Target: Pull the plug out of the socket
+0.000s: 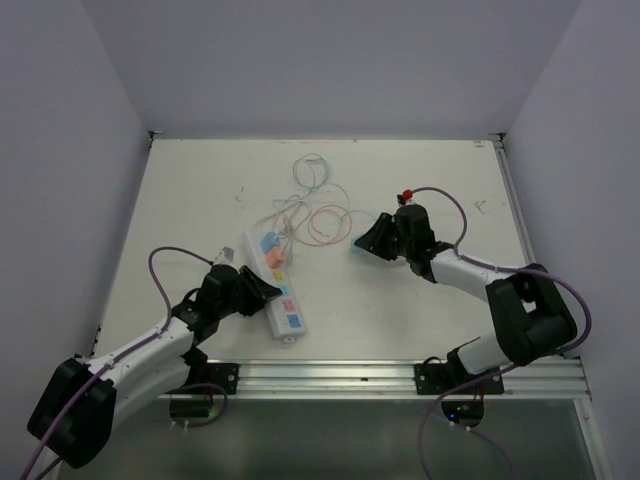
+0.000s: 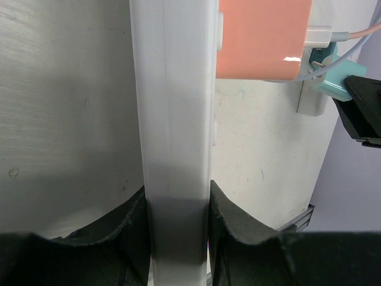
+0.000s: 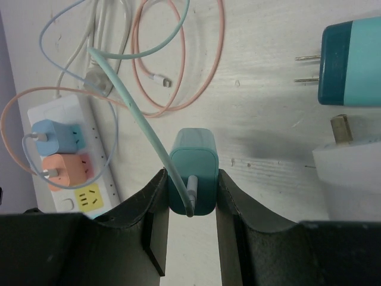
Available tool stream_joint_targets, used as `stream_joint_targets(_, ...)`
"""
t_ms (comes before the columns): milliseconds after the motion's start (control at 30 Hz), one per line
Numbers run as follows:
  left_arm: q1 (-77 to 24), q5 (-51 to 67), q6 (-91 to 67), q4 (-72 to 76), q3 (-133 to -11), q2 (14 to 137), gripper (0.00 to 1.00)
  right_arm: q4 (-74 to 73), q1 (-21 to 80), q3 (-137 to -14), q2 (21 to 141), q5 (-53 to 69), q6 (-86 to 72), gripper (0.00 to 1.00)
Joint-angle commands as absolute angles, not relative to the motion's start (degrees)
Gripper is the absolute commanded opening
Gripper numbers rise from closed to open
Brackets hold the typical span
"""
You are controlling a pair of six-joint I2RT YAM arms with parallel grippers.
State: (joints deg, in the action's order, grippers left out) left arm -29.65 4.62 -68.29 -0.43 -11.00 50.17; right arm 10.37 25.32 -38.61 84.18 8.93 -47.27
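The socket, a long white power strip, lies slanted at the table's middle left. My left gripper is shut on its body; in the left wrist view the strip fills the gap between the fingers. An orange plug and a blue plug sit in the strip. My right gripper is shut on a teal plug with a teal cable. It holds the plug clear of the strip, to the strip's right and just above the table.
Pink and pale blue cables coil behind the strip. In the right wrist view a teal adapter with bare prongs and a white adapter lie to the right of the gripper. An aluminium rail runs along the near edge.
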Motion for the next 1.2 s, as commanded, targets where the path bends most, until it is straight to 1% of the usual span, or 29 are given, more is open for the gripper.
stream_joint_targets(0, -29.3, 3.9, -64.0, -4.0, -11.2, 52.4, 0.00, 13.2, 23.6, -38.6, 85.9, 13.8, -46.0, 0.00)
stream_joint_targets(100, -29.3, 4.4, -63.5, -3.3, -11.3, 52.6, 0.00, 15.1, 23.2, -39.1, 89.5, 16.4, -46.8, 0.07)
stream_joint_targets(133, -29.3, 4.7, -63.4, -3.3, -11.3, 52.6, 0.00, 15.5, 23.2, -39.2, 90.8, 17.1, -46.9, 0.12)
stream_joint_targets(167, -29.3, 4.7, -63.3, -3.2, -11.4, 52.6, 0.00, 16.0, 23.2, -39.5, 91.5, 17.6, -47.2, 0.20)
stream_joint_targets(233, -29.3, 5.2, -63.0, -2.9, -11.5, 52.7, 0.00, 16.0, 23.1, -39.6, 92.1, 18.2, -47.4, 0.28)
stream_joint_targets(267, -29.3, 5.4, -62.9, -2.8, -11.5, 53.1, 0.00, 15.6, 23.0, -39.6, 92.3, 18.1, -47.4, 0.37)
stream_joint_targets(333, -29.3, 5.6, -62.8, -2.4, -11.5, 53.2, 0.00, 14.0, 22.9, -39.8, 91.8, 16.4, -46.6, 0.47)
stream_joint_targets(367, -29.3, 5.9, -62.8, -2.2, -11.5, 53.3, 0.00, 11.5, 22.7, -40.0, 91.0, 15.5, -46.1, 0.60)
stream_joint_targets(433, -29.3, 6.2, -62.5, -1.8, -11.4, 53.8, 0.00, 8.5, 22.6, -40.9, 89.4, 12.9, -44.7, 0.71)
stream_joint_targets(467, -29.3, 6.2, -62.5, -1.7, -11.4, 53.9, 0.00, 5.3, 22.5, -41.3, 88.5, 12.0, -43.3, 0.79)
stream_joint_targets(500, -29.3, 6.3, -62.4, -1.6, -11.4, 54.1, 0.00, 3.9, 22.6, -41.7, 86.4, 11.2, -42.7, 0.82)
stream_joint_targets(567, -29.3, 6.7, -62.4, -1.1, -11.3, 54.2, 0.00, 0.6, 22.6, -42.5, 84.0, 8.8, -41.2, 0.86)
stream_joint_targets(600, -29.3, 6.9, -62.4, -1.0, -11.3, 54.4, 0.00, 0.2, 22.6, -42.9, 81.8, 8.2, -40.9, 0.86)
stream_joint_targets(733, -29.3, 7.1, -62.3, -1.0, -11.3, 54.1, 0.00, -3.1, 23.0, -43.8, 76.6, 7.8, -40.5, 0.86)
stream_joint_targets(833, -29.3, 7.0, -62.4, -1.0, -11.3, 54.1, 0.00, -2.9, 25.2, -44.4, 74.1, 7.6, -40.9, 0.86)
stream_joint_targets(867, -29.3, 7.0, -62.3, -1.1, -11.3, 54.1, 0.00, -2.6, 27.6, -44.8, 73.8, 7.0, -40.9, 0.85)
stream_joint_targets(933, -29.3, 7.0, -62.3, -1.0, -11.3, 54.0, 0.00, -2.2, 30.7, -46.5, 74.0, 4.2, -40.5, 0.85)
stream_joint_targets(967, -29.3, 7.2, -62.3, -1.0, -11.3, 54.0, 0.00, -1.2, 33.3, -47.1, 75.1, 4.0, -40.5, 0.85)
stream_joint_targets(1033, -29.3, 7.2, -62.3, -1.0, -11.3, 53.9, 0.00, -0.3, 35.3, -48.8, 77.2, 5.2, -42.4, 0.85)
stream_joint_targets(1067, -29.3, 7.2, -62.3, -1.0, -11.3, 53.9, 0.00, 2.7, 37.6, -49.3, 79.0, 5.6, -42.9, 0.84)
stream_joint_targets(1167, -29.3, 6.9, -62.4, -1.2, -11.2, 53.4, 0.00, 5.1, 42.7, -52.1, 82.9, 5.4, -44.2, 0.81)
